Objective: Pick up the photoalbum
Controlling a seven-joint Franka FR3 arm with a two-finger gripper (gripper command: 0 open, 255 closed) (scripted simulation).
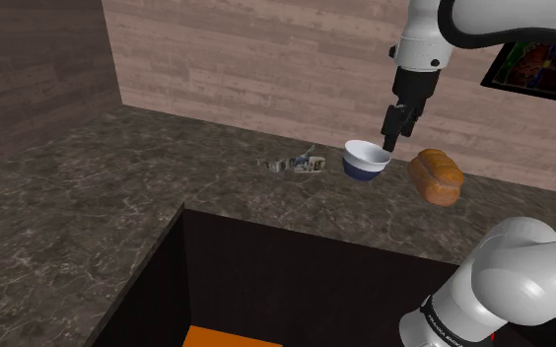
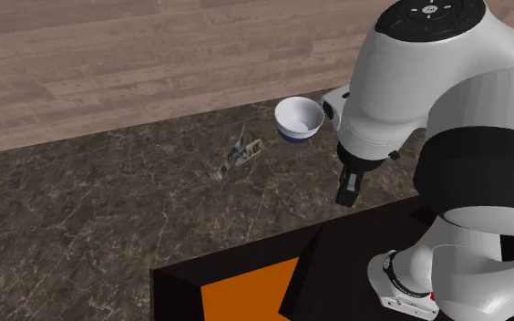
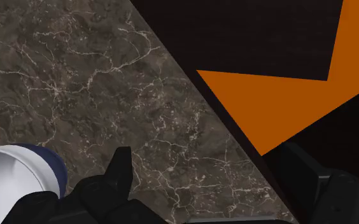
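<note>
Dark marbled stone forms the counter [image 1: 89, 197], backed by walls [image 1: 266, 59] of pale wooden planks. Toward the back wall lies the photoalbum [image 1: 294, 164], a small greyish thing low on the stone with its leaves or covers splayed unevenly; finer detail is too small to tell. To the shoulder view's right of it, near but apart, a bowl [image 1: 367, 160] stands upright, white inside and dark blue outside. Further right again, near the bowl, sits a brown loaf of bread [image 1: 436, 176]. A framed picture [image 1: 537, 64] hangs on the wall at the shoulder view's upper right.

The black gripper [image 1: 388, 141] hangs from the white arm [image 1: 434, 30] above the bowl's rim on the side toward the loaf, pointing down and clear of the counter. In the wrist view its fingers [image 3: 118, 173] stand wide apart, with nothing between them but bare stone and the edge of the stand. The bowl sits just outside one finger, not in the gap. The gripper holds nothing. The photoalbum lies apart from it, on the other side of the bowl, untouched.

The black stand [image 1: 266, 286] takes up the near foreground of the shoulder view, with an orange patch [image 2: 246, 287] on it.
</note>
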